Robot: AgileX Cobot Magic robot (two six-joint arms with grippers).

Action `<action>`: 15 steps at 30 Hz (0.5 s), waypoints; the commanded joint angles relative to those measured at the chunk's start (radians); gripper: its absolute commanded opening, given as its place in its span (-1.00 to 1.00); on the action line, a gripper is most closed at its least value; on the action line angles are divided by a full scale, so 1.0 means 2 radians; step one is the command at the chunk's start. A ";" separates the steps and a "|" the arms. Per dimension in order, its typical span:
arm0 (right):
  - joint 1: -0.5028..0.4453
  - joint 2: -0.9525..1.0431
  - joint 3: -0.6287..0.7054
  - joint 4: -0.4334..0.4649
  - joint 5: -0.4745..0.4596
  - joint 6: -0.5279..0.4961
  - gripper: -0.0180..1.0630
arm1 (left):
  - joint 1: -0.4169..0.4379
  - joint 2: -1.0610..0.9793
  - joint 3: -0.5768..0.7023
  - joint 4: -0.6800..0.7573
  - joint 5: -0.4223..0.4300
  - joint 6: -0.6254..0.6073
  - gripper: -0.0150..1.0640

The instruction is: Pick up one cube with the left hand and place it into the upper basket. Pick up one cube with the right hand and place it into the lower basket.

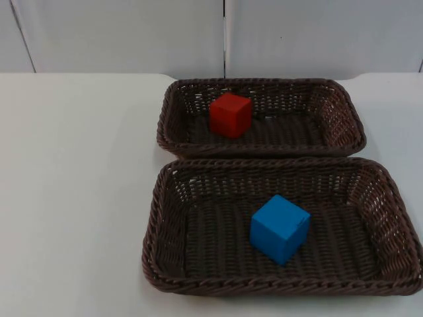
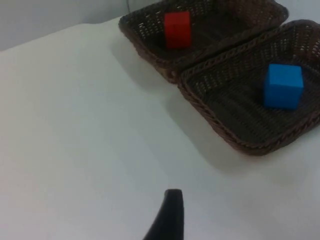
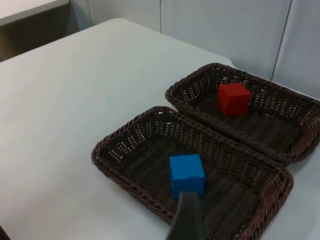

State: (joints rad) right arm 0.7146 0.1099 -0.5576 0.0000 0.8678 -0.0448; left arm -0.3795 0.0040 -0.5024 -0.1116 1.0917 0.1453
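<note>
A red cube point(image 1: 230, 114) lies inside the upper wicker basket point(image 1: 344, 112), toward its left half. A blue cube point(image 1: 279, 228) rests, turned slightly, on the floor of the lower wicker basket point(image 1: 165, 224). The left wrist view has the red cube point(image 2: 177, 29) and the blue cube point(image 2: 283, 85) in their baskets. My left gripper point(image 2: 167, 216) hangs over bare table well off to the baskets' left. My right gripper point(image 3: 186, 216) is raised on the baskets' right side, looking across the blue cube point(image 3: 186, 174) and the red cube point(image 3: 233, 98). My right arm is moving, the left barely, both holding nothing that I can see.
The two dark brown baskets stand close together, long sides almost touching, at the table's middle right. White table point(image 1: 73, 185) spreads wide to their left. The grey partition wall point(image 1: 132, 33) closes the far edge just behind the upper basket.
</note>
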 commanded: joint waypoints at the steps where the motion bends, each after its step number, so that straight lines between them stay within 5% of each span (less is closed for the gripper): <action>1: 0.003 -0.014 0.003 -0.003 0.018 0.002 0.19 | -0.002 -0.002 0.002 0.010 -0.007 -0.014 0.47; 15: 0.003 -0.055 0.021 -0.019 0.106 0.044 0.19 | -0.002 -0.002 0.002 0.010 -0.007 -0.019 0.47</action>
State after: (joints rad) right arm 0.7162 0.0042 -0.5231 -0.0278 1.0700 0.0379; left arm -0.3795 0.0040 -0.5024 -0.0908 1.0897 0.1152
